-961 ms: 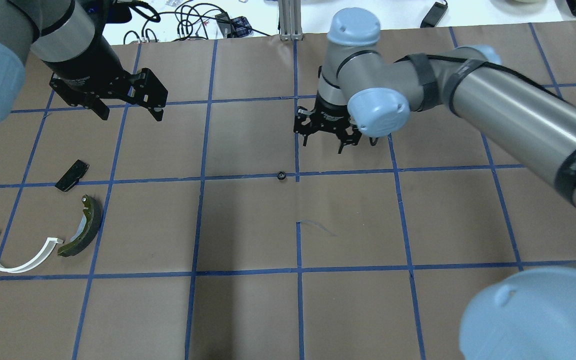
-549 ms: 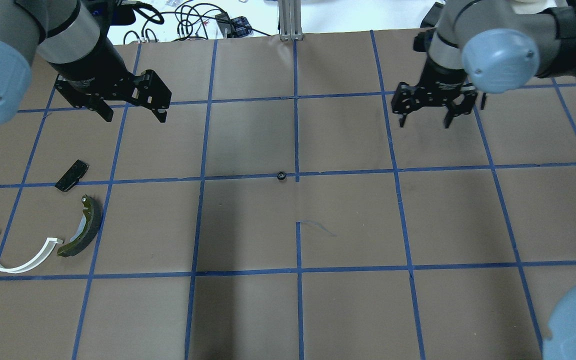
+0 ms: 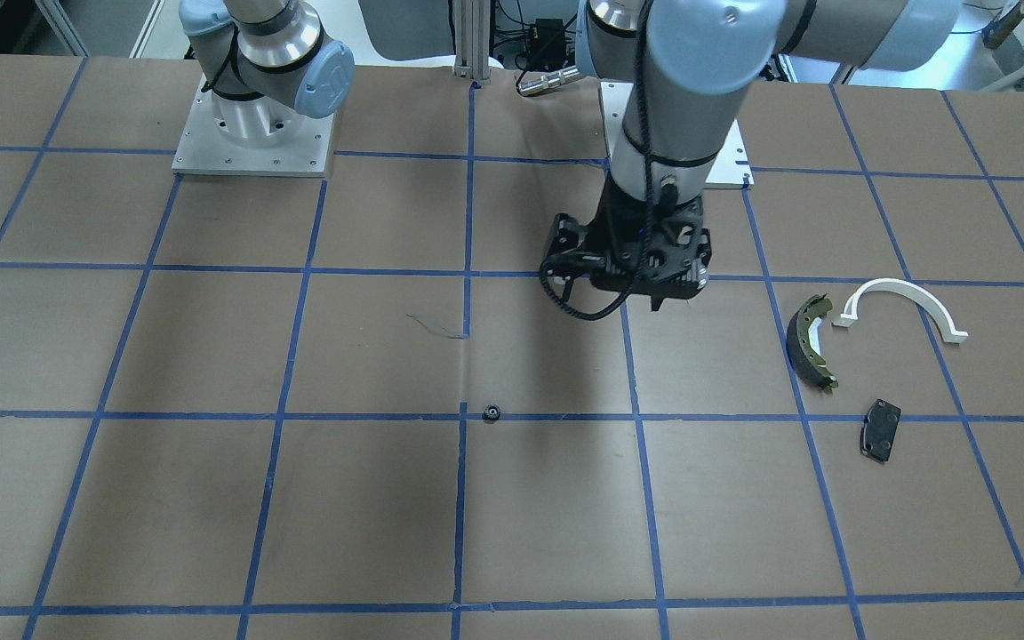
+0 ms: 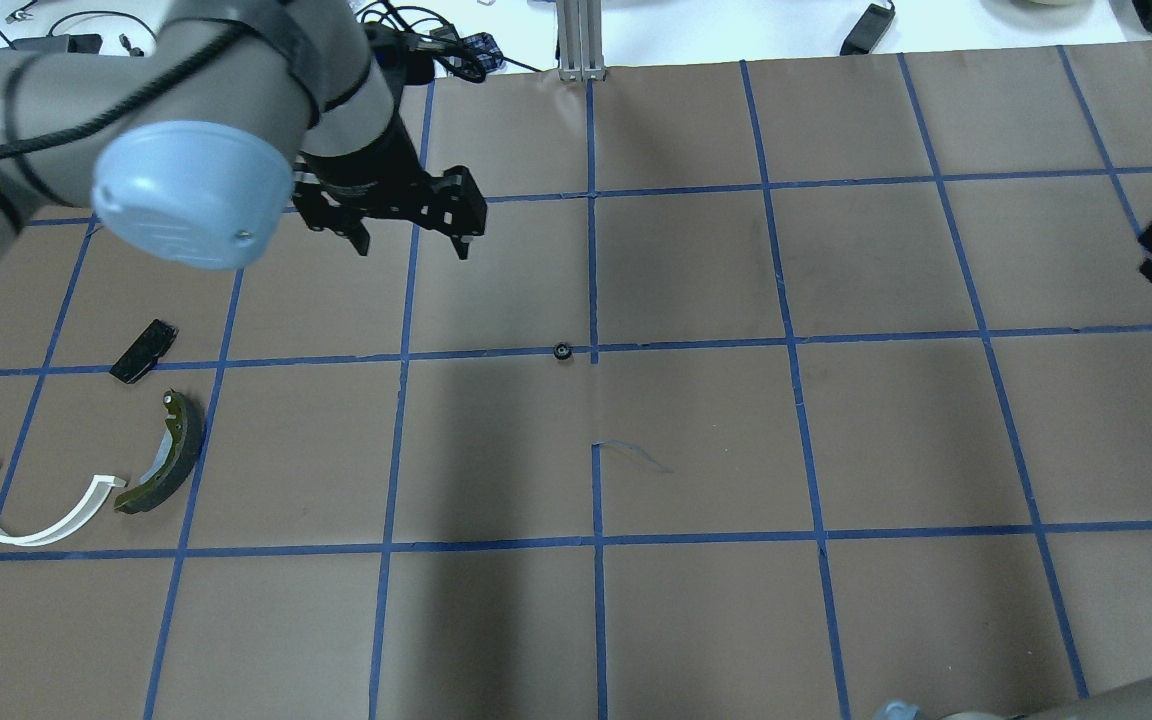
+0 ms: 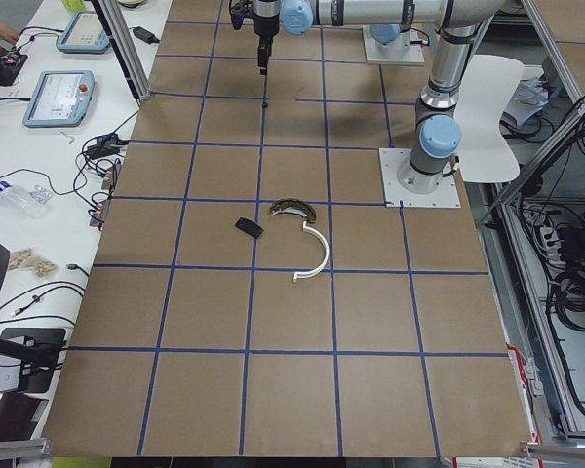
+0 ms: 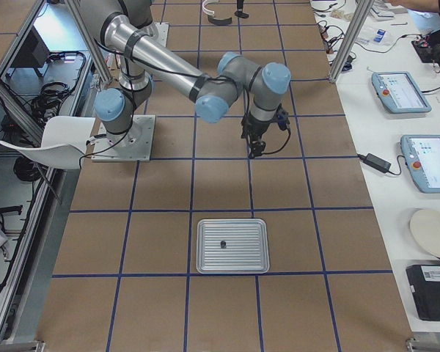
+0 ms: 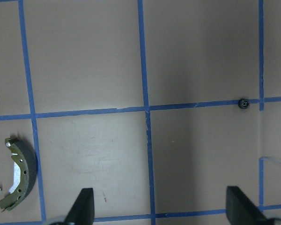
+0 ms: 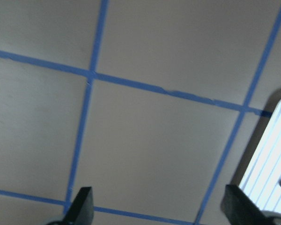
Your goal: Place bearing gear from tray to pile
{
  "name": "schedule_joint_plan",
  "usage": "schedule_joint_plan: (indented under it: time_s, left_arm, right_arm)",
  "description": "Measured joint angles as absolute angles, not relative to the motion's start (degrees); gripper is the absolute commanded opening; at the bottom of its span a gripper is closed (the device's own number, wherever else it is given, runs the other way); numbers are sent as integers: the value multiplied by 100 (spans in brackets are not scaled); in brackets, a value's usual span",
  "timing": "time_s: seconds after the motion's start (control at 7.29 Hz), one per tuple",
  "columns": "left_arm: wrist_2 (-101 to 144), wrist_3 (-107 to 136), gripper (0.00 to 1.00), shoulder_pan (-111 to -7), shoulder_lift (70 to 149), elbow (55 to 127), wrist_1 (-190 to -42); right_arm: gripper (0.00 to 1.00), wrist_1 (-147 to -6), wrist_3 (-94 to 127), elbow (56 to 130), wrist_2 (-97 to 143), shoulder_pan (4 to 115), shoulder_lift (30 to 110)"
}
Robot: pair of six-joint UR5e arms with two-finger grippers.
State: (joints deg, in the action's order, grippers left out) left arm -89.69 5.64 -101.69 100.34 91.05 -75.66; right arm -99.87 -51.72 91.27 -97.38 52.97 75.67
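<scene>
Though the brown table (image 4: pixel 836 450) carries very little, I judge this to be the pick-up step, with the carry to the pile not yet begun. What comes next calls for a sideways shift and a careful descent by the left arm (image 4: pixel 36 80). That arm reaches over the middle of the table, and the left gripper (image 4: pixel 414 245) hangs above the paper with its jaws spread wide. It holds nothing: my wrist view shows only bare paper and tape between the two fingers (image 7: pixel 84 208). The right gripper (image 8: pixel 159 211) is likewise wide open and empty, off at the table's right end beside the metal tray (image 6: pixel 246 258). One small dark piece lies in that tray, but I cannot make out what it is. The pile sits on the left side: a curved brake shoe (image 4: pixel 186 445), a white arc (image 3: pixel 899 286) just beside it, and a small black plate (image 4: pixel 144 351) near them. The gear (image 4: pixel 562 350), smallest of all, is in neither tray nor pile. It lies alone on a blue tape line (image 4: pixel 496 354) near the middle crossing of the grid, well apart from both. It sits off to the left gripper's right, touching neither finger, and shows at the right edge of the wrist view. I would want it centred between the fingers before lowering, since so low and small a piece could skid away under a crooked close.
</scene>
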Motion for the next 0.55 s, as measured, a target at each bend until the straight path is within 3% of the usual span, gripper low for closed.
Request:
schedule_joint_plan:
  time_s: [0.55]
  left_arm:
    - [-9080, 1649, 100, -10903, 11387, 9111, -6549]
  right_arm:
    - [100, -11386, -7870, 9113, -9599, 3344, 6437]
